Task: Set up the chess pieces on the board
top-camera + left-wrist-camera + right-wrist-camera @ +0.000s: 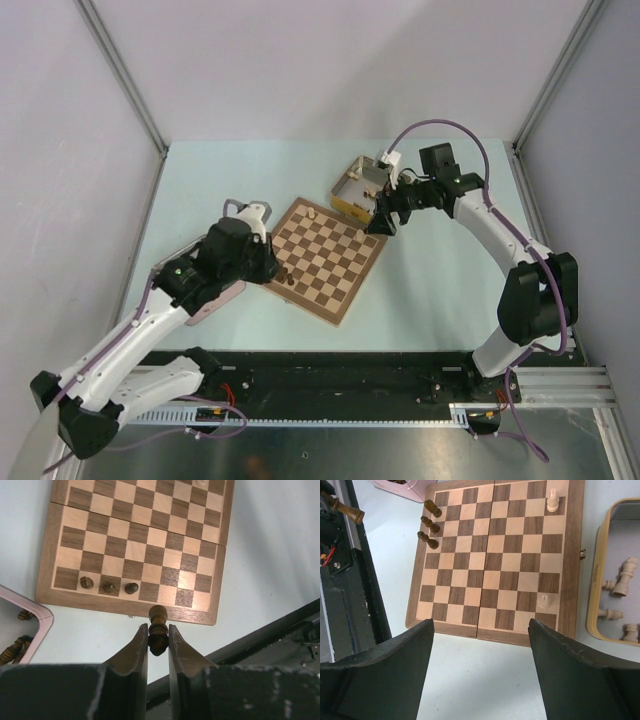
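Observation:
The board lies tilted between my two arms. Three dark brown chess pieces stand in a row on its edge rank near my left arm. Two pale pieces stand on the opposite side, each one square in from a corner. My left gripper is shut on a dark brown piece, held above the table just off the board's edge. My right gripper hangs open and empty over the table beside the board.
A yellow tin beside the board holds several pale pieces. A pink tin with dark pieces sits by the left arm, partly hidden under it from above. The black base rail runs along the near edge.

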You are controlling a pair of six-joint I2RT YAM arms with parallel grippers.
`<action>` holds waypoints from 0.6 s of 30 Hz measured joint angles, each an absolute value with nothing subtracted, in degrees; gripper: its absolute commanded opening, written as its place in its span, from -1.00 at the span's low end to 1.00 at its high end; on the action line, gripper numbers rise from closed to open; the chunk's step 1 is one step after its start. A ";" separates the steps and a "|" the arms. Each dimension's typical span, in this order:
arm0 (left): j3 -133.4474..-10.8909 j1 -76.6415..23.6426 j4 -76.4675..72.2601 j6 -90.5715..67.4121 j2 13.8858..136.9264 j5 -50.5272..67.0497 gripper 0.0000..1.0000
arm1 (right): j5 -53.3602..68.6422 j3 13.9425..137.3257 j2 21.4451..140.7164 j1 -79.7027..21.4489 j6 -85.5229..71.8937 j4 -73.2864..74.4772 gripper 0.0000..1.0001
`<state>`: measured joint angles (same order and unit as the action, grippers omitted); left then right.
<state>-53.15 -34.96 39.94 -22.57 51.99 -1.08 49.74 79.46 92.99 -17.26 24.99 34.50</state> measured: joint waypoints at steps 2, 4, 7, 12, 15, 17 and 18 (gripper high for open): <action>-53.67 -37.65 39.97 -23.00 53.17 -2.74 -1.00 | 49.34 79.46 92.99 -17.93 25.34 34.57 0.61; -54.24 -39.86 39.86 -23.46 54.59 -4.23 -1.00 | 48.99 79.46 92.99 -18.48 25.61 34.70 0.61; -55.29 -43.11 39.97 -23.97 56.90 -6.55 -0.99 | 48.66 79.46 92.99 -19.20 25.76 34.92 0.61; -57.69 -48.36 39.83 -24.51 59.83 -9.74 -1.00 | 48.42 79.46 92.99 -19.73 25.80 34.98 0.62; -58.37 -50.92 39.66 -24.95 60.69 -11.18 -1.00 | 48.38 79.46 92.99 -19.62 26.04 35.11 0.62; -58.63 -52.18 39.57 -25.19 61.47 -11.99 -1.00 | 48.38 79.46 92.99 -19.42 26.26 35.22 0.62; -58.65 -52.56 39.48 -25.41 61.82 -12.25 -1.00 | 48.38 79.46 92.99 -19.33 26.39 35.29 0.62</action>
